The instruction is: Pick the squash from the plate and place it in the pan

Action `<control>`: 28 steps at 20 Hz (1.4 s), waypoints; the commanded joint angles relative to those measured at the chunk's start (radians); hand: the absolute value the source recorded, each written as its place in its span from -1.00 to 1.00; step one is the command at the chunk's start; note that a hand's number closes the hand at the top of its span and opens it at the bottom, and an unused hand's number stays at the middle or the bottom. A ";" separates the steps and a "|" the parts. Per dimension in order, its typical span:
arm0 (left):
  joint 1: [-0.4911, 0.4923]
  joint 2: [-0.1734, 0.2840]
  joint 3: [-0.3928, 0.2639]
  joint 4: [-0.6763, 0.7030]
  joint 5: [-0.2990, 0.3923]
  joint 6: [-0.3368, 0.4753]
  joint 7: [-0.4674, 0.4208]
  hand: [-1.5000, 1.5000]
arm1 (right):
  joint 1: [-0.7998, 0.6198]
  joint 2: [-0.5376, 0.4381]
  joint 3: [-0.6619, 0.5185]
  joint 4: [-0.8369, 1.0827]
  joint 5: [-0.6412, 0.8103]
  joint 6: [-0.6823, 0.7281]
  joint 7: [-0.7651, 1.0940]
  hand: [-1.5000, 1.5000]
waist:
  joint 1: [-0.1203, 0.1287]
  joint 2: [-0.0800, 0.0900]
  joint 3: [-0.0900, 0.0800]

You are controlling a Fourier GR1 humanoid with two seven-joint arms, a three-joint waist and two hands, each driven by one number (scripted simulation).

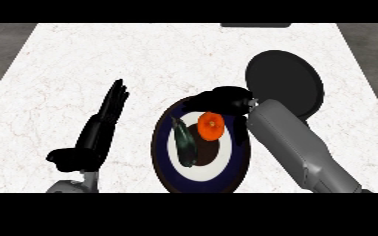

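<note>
A round plate [164, 155] with a dark blue rim and white ring lies at the counter's front middle. On it rest an orange round squash [210, 125] and, to its left, a long dark green vegetable [183, 144]. My right hand [218, 100] hangs over the plate's far rim, just beyond the orange squash, fingers relaxed and pointing left, holding nothing. The black pan [284, 80] sits to the right of the plate; my right forearm [295, 145] covers its near edge. My left hand [111, 111] rests open at the left, fingers straight up.
White marble counter [111, 55] stretches across the view. A dark flat object [255, 25] shows at the far edge. Grey floor lies beyond the counter's left and right sides.
</note>
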 commanded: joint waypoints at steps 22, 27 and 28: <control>0.000 -0.038 0.079 0.015 -0.022 -0.094 0.003 0.00 | -0.071 0.201 -0.078 0.418 0.334 -0.313 -0.166 1.00 | 0.008 0.004 0.000; -0.006 -0.100 0.033 0.061 -0.106 -0.034 -0.026 0.00 | -0.057 0.181 -0.157 0.354 0.309 -0.376 -0.192 1.00 | 0.002 0.003 0.000; 0.049 -0.121 -0.006 -0.011 -0.122 -0.008 -0.013 0.00 | -0.064 0.176 -0.184 0.295 0.276 -0.340 -0.185 1.00 | 0.001 0.000 0.000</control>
